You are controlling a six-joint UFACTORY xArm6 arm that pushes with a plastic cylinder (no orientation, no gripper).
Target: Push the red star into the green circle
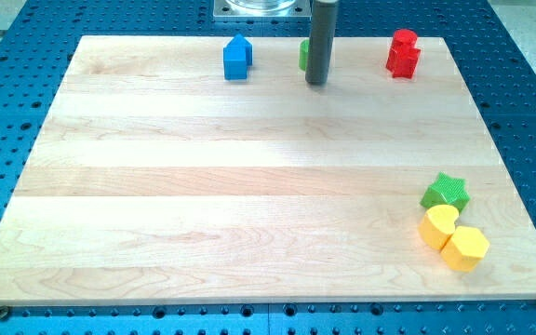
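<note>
- Our end effector is a plain dark metal rod with no jaws, so it grasps nothing; my tip rests on the counter, a pale wooden board with visible grain, near the view's top.
- Just behind the rod, peeking out at its left, sits a green block, mostly hidden; we cannot tell its shape.
- Two red blocks, a star and a cylinder behind it, stand well right of my tip.
- Two blue blocks, a cube and a triangle behind it, stand left of my tip.
- Far toward the view's bottom right, a ribbed green star touches a yellow rounded block, which touches a yellow hexagon.
</note>
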